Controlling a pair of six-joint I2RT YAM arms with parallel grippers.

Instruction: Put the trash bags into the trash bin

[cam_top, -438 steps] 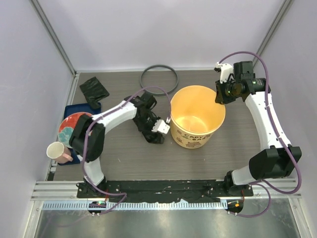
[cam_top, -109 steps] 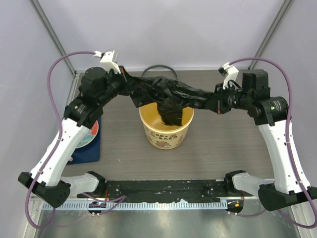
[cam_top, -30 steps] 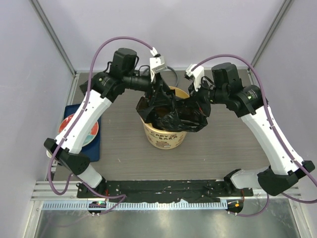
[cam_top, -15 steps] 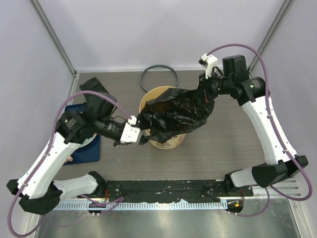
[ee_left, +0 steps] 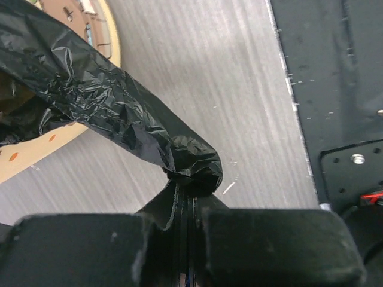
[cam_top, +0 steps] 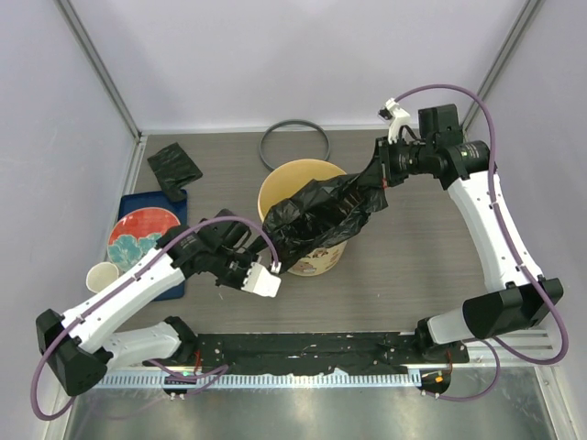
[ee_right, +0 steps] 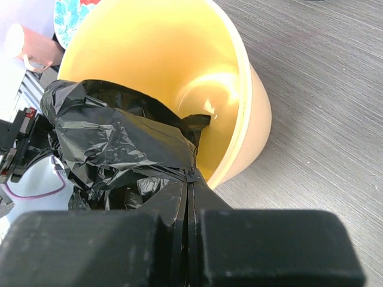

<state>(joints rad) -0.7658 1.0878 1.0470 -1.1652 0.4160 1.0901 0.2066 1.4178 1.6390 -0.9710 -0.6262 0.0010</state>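
Black glossy film runs taut between my two arms: the opened trash bag is stretched over the near and right side of the trash bin, which stands about the middle of the worktop. Most of the sheet is held up between my pincers, across the bin's mouth, and the far-left part of the mouth is uncovered, showing the yellow inside. My left pincer is clamped tight on the bag's near-left end, low beside the bin's near-left wall. The left wrist view shows a twisted tail of film pinched between the closed fingers of that pincer, with the bin to its left. My right pincer is likewise shut on the bag's far-right end, held up off the worktop toward the far right corner. From its wrist view I see the film bunched out of the pincer and stretching over the bin's rim. A second bag, a folded packet, lies flat near the far left corner, well apart from the bin. A grey ring rests at the far edge. A plate on a blue mat and a cup sit along the left edge.
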